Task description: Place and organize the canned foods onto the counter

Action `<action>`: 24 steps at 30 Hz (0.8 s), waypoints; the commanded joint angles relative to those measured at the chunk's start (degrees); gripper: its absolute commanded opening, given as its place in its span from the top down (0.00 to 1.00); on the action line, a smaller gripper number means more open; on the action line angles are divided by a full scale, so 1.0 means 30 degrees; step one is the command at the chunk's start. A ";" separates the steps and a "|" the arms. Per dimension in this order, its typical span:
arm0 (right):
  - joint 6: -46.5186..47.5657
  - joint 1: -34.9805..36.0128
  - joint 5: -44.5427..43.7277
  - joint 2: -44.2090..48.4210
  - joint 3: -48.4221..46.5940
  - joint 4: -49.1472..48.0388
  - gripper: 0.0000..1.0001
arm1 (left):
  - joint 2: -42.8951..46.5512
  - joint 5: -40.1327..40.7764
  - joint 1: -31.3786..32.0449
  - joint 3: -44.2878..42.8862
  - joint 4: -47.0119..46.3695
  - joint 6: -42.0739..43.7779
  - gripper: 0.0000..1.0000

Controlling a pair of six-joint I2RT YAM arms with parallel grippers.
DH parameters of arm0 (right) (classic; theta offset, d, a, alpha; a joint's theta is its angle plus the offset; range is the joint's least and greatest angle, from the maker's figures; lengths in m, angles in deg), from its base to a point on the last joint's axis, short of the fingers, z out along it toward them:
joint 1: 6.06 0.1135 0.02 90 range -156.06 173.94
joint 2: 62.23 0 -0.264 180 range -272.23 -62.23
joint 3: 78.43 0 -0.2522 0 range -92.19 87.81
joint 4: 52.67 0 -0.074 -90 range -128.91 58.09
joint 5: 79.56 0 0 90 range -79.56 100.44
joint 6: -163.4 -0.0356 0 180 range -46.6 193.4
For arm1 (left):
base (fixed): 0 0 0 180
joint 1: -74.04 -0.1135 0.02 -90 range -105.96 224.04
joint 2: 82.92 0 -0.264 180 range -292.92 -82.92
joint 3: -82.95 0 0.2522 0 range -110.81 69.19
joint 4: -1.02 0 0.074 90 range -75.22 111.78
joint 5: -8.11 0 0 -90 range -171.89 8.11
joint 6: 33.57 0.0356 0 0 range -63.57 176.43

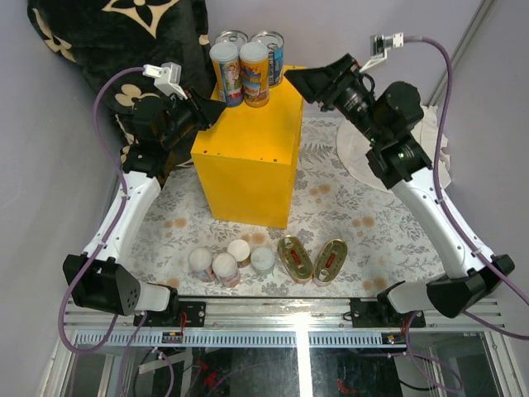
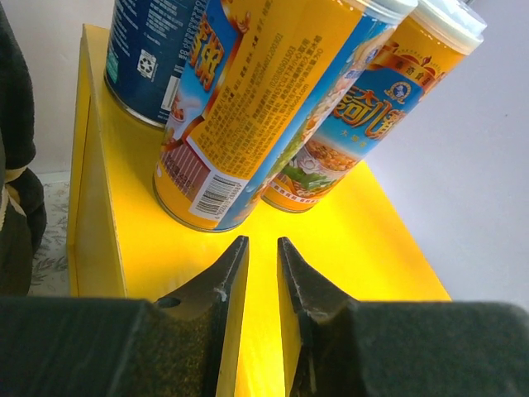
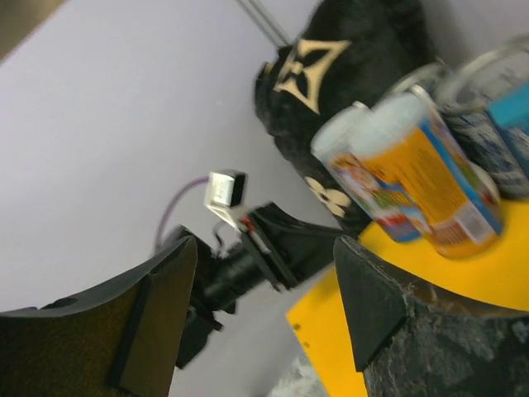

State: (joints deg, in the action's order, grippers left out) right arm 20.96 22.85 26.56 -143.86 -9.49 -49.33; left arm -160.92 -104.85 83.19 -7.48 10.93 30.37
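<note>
So, by my count four cans are up on the yellow cabinet (image 1: pixel 248 157): two blue cans (image 1: pixel 269 41) at the back and two orange cans (image 1: pixel 254 74) just in front of them, all upright and bunched at the far end of the top. That leaves six on the floral mat (image 1: pixel 355 207) by the near edge: four small white-lidded cans (image 1: pixel 225 266) clustered together and two oval gold tins (image 1: pixel 294 258) lying flat beside them. My left gripper (image 2: pixel 260 244) hangs over the cabinet top just short of the orange cans, fingers pressed nearly together with nothing between them. My right gripper (image 3: pixel 264 248) is off the cabinet's right corner, fingers spread and empty. I'd call the job a little under half done.
</note>
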 commanded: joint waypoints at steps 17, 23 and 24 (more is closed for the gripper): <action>0.6571 0.0106 -0.3716 0.6690 1.4714 -0.5101 0.19 | -0.1166 0.0675 0.0290 -0.1299 -0.0905 0.1001 0.80; 0.7550 0.0110 -0.6283 1.0688 1.8245 -0.2183 0.14 | -0.1182 0.1786 0.0276 -0.1687 -0.0374 0.1111 0.80; 0.7666 0.0094 -0.6736 1.1242 1.8676 -0.1491 0.13 | -0.1034 0.2064 0.0289 -0.1644 -0.0247 0.1098 0.80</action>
State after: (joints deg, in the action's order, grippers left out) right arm 40.17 22.87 13.79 -116.91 42.86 -57.43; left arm -164.54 -102.45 83.75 -10.19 10.75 32.32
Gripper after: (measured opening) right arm 0.856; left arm 0.200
